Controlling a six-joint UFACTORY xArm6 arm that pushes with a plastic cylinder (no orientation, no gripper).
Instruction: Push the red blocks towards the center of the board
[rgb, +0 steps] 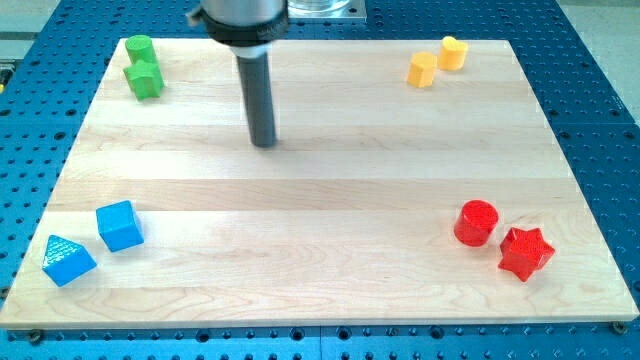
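Note:
A red cylinder (476, 222) and a red star block (526, 252) sit close together near the board's lower right corner. My tip (263, 143) rests on the board left of its middle, in the upper half, far up and to the left of both red blocks. The rod rises straight up from the tip to the dark arm end at the view's top.
A green cylinder (139, 48) and a green star block (144, 79) sit at the upper left. Two yellow blocks (422, 69) (453, 52) sit at the upper right. A blue cube (119, 225) and a blue triangular block (67, 260) sit at the lower left. The wooden board (330, 290) lies on a blue perforated table.

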